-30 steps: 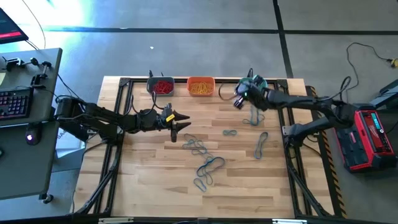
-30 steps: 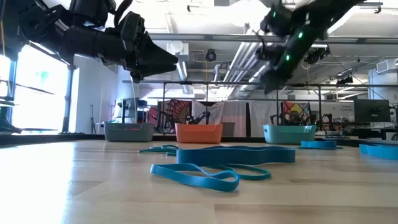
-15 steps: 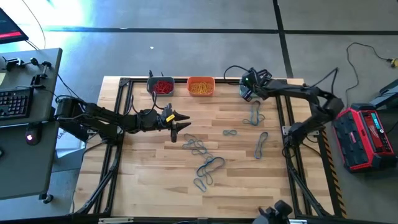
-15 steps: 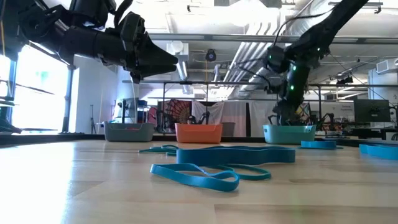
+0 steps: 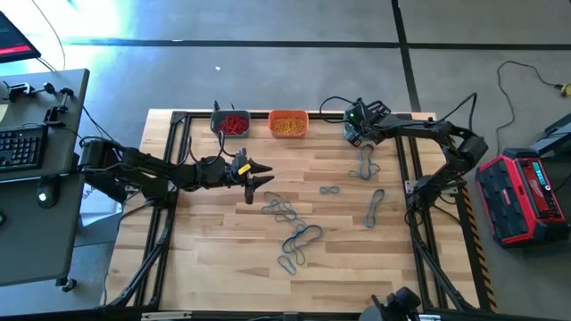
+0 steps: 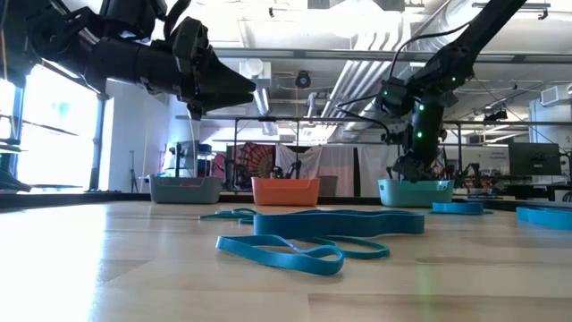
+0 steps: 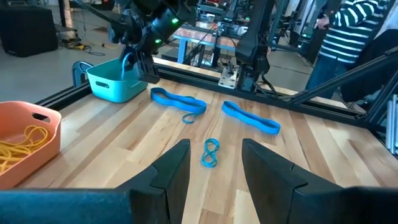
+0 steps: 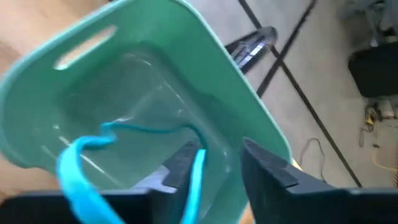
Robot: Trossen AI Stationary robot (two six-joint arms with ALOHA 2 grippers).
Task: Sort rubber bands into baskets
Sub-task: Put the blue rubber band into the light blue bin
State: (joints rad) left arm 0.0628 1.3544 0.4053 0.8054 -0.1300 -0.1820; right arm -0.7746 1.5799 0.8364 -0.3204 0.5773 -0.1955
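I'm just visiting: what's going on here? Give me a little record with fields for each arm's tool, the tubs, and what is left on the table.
right tool: over the teal tub, fingers apart, a blue band hanging into the tub
left tool: open, empty, above the table near its middle
grey tub: red bands
orange tub: yellow bands
left on table: loose blue bands
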